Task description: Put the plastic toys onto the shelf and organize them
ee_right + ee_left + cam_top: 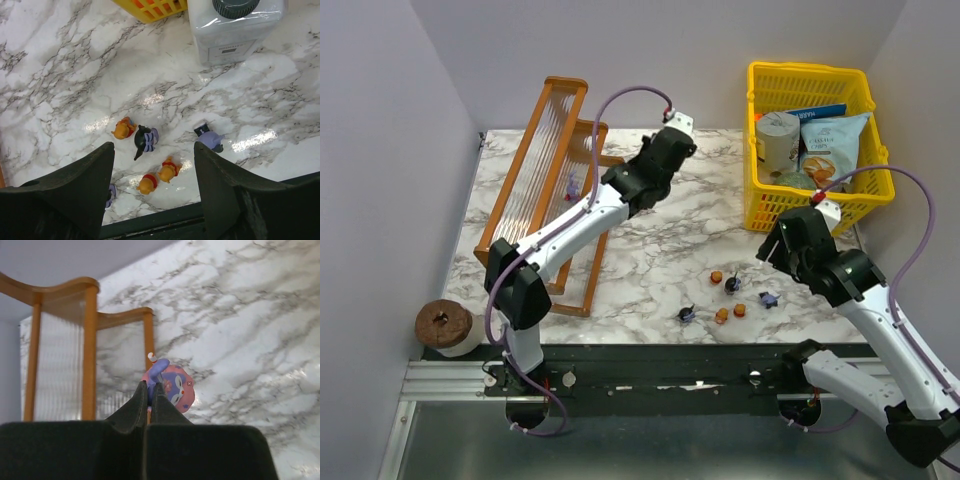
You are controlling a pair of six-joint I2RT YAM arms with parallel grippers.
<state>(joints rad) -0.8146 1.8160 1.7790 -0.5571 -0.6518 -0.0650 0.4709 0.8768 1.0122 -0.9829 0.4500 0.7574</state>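
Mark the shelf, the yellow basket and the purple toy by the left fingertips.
shelf [535, 150], top view, ribbed tier.
yellow basket [808, 70], top view, back rim.
purple toy [175, 385], left wrist view, face.

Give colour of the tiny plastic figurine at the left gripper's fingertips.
The figurine is pink and purple; left wrist view shows it best.

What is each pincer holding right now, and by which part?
Right pincer: open, nothing. Left pincer: shut, tips against the purple-pink figurine's side; whether it is truly pinched cannot be told.
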